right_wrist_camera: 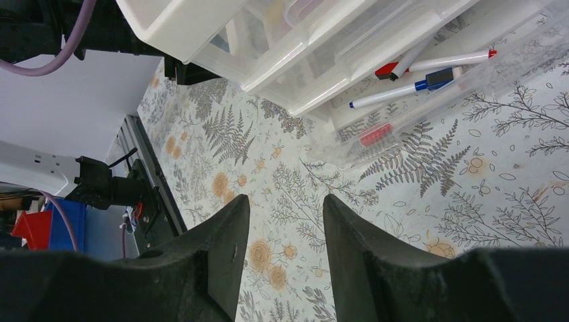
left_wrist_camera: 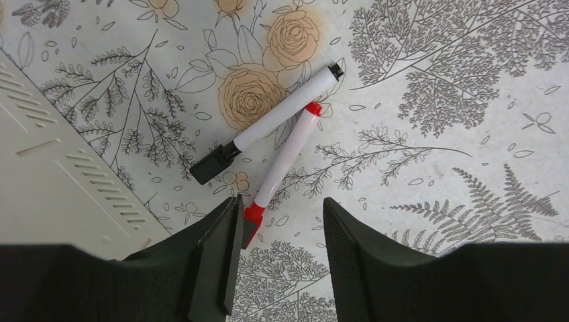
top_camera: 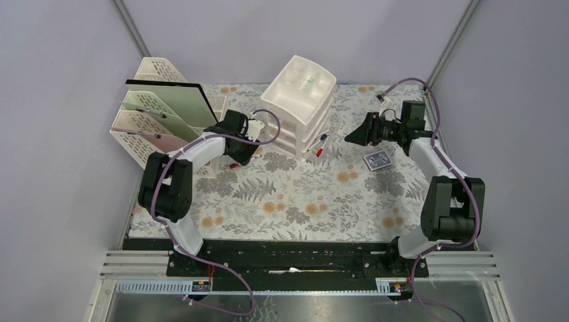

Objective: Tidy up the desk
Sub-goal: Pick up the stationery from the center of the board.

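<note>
It was a robotics lab cell: plain grey wall panels [top_camera: 60, 100] and metal rails [top_camera: 134, 263] boxed in the cloth-covered desk [top_camera: 302, 201] beneath the left claw [left_wrist_camera: 280, 215].

you have plain, matte, pale lilac-grey walls on three sides: the back wall [top_camera: 288, 33], the left wall [top_camera: 54, 134] and the right wall [top_camera: 523, 100]. a slim metal post stands at each back corner, the left post [top_camera: 131, 27] and the right post [top_camera: 453, 40], both slanting outward in the overhead view. the desk [top_camera: 302, 201] sits enclosed between the walls. along its near edge you find silver aluminium rails [top_camera: 134, 265], then a slotted cable tray [top_camera: 282, 286] and a dull metal sheet [top_camera: 302, 305]. the light is soft and even, with faint shadows. in the right wrist view you glimpse a blue bin [right_wrist_camera: 67, 221] and something red [right_wrist_camera: 30, 228] beyond the desk's edge.
</note>
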`<state>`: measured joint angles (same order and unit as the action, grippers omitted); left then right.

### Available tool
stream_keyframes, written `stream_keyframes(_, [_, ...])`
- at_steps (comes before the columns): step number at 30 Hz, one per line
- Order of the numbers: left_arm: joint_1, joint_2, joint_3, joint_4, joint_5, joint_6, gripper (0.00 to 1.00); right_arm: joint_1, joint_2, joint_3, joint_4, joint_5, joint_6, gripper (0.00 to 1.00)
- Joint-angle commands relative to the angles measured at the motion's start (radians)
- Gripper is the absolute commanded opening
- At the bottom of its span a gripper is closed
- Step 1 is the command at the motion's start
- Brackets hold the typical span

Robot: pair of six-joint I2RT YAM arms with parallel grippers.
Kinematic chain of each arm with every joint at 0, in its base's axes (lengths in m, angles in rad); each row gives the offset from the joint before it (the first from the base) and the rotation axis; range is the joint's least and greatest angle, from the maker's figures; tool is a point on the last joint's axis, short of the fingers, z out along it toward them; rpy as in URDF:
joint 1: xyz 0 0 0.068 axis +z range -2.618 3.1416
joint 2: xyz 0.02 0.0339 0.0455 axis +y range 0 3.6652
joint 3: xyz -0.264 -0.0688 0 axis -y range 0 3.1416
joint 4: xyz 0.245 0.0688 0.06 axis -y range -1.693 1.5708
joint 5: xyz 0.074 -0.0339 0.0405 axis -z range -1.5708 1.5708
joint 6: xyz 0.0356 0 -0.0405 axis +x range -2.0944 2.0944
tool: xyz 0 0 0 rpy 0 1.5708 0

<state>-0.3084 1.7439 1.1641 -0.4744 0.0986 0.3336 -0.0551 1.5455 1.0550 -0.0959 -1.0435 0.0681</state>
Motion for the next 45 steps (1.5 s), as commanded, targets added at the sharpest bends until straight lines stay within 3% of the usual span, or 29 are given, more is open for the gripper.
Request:
stream_keyframes(1, [0.014,0.040,0.027,0.013,0.047,0.029,0.51,-0.005,-0.031,-0.002,0.028,-0.043,0.003,0.52])
stream_keyframes(11, [0.026,0.123,0.062,0.003,0.055,0.041,0.47,-0.005,-0.033,-0.003,0.030,-0.046,0.008,0.52])
stream_keyframes(20, [0.028,0.121,0.012,-0.008,0.074,-0.012,0.20,-0.005,-0.036,-0.004,0.032,-0.047,0.007,0.52])
stream_keyframes(28, [0.027,0.017,-0.083,0.005,0.136,-0.086,0.01,-0.005,-0.030,-0.001,0.042,-0.059,0.017,0.52])
stream_keyframes(39, [0.027,-0.210,-0.192,0.046,0.365,-0.243,0.00,-0.005,-0.054,-0.004,0.053,-0.127,0.003,0.52])
stream_keyframes(45, [0.024,-0.422,-0.375,0.298,0.586,-0.502,0.00,0.009,-0.071,-0.032,0.113,-0.232,0.029,0.54])
